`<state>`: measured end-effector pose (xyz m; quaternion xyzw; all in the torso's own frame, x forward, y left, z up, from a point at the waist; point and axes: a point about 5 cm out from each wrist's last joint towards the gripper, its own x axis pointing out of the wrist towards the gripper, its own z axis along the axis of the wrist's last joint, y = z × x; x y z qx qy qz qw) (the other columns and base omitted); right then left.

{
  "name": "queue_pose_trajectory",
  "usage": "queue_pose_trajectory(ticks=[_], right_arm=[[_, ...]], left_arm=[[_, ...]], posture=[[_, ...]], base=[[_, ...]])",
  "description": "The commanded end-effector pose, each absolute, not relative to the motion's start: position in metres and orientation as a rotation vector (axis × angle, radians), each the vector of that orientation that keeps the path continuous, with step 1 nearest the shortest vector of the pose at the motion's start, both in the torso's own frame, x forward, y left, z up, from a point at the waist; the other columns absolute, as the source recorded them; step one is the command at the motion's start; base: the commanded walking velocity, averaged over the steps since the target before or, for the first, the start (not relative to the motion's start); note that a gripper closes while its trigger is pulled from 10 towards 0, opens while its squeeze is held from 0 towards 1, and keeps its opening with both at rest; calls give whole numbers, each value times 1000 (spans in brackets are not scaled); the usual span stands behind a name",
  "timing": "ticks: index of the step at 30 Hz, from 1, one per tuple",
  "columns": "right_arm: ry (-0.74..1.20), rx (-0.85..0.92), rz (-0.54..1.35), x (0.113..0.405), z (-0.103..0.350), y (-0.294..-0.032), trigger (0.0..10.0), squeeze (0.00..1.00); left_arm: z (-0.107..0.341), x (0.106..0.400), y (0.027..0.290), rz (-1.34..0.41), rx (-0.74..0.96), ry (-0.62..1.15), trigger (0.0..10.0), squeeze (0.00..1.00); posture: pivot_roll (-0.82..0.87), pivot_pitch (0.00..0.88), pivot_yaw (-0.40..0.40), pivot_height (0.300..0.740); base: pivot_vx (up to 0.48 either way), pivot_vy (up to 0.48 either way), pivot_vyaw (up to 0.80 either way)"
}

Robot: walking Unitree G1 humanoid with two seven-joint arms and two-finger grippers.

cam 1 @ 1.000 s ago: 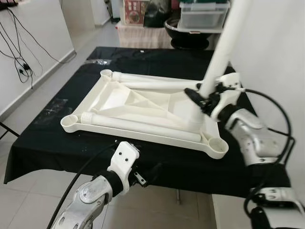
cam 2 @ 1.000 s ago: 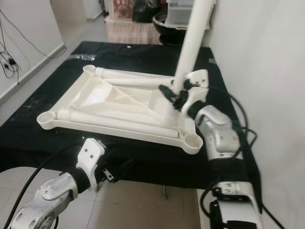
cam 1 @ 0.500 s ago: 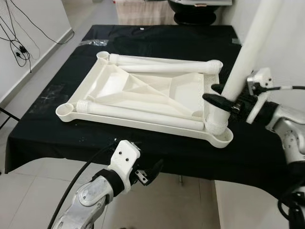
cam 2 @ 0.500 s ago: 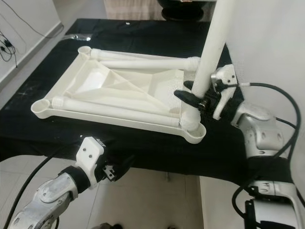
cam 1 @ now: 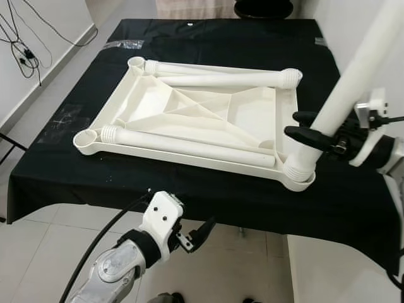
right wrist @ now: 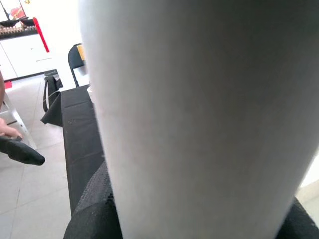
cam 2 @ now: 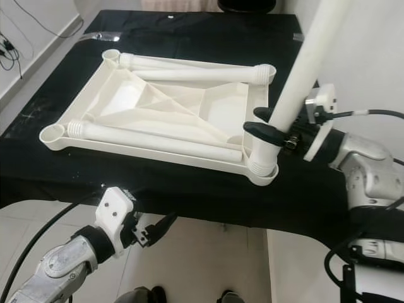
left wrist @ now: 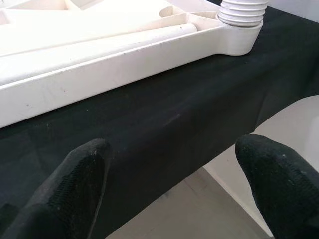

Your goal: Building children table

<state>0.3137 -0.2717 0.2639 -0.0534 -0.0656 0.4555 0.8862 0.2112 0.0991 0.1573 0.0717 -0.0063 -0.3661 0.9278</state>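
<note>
The right pincer (cam 1: pixel 310 129) pinches the white table leg (cam 1: pixel 344 98), seated tilted in the upturned tabletop's (cam 1: pixel 196 117) near-right corner socket. Rigid, light, smooth plastic: grip low. The left pincer (cam 1: pixel 201 229) hangs spread.

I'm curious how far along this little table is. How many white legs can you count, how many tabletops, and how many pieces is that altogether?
White legs: 4, with 1 standing in a corner socket, held by the right end effector, and 3 lying in the tabletop
Upturned white tabletop: 1
Total: 5 pieces
</note>
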Motion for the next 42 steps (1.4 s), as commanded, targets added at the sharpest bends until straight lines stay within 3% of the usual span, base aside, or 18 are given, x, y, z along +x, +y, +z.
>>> queue_pose_trajectory(ticks=[1,19,27,31,42], right_arm=[[-128,-119,953,313,263,-274,10000,0],[-71,-160,1034,313,253,-262,10000,0],[-128,-144,1162,308,254,-221,10000,0],[-216,-115,1138,314,263,-197,10000,0],[-285,-79,1052,324,268,-165,10000,0]], left_arm=[[156,206,101,-762,170,8,10000,0],[155,200,101,-762,165,27,10000,0],[156,201,101,-753,165,26,10000,0],[157,203,101,-751,170,23,10000,0],[157,205,101,-745,169,20,10000,0]], posture=[[27,266,29,740],[27,280,27,740],[22,287,20,740],[20,282,16,740],[11,277,10,740]], base=[[0,0,0],[0,0,0],[0,0,0],[0,0,0],[0,0,0]])
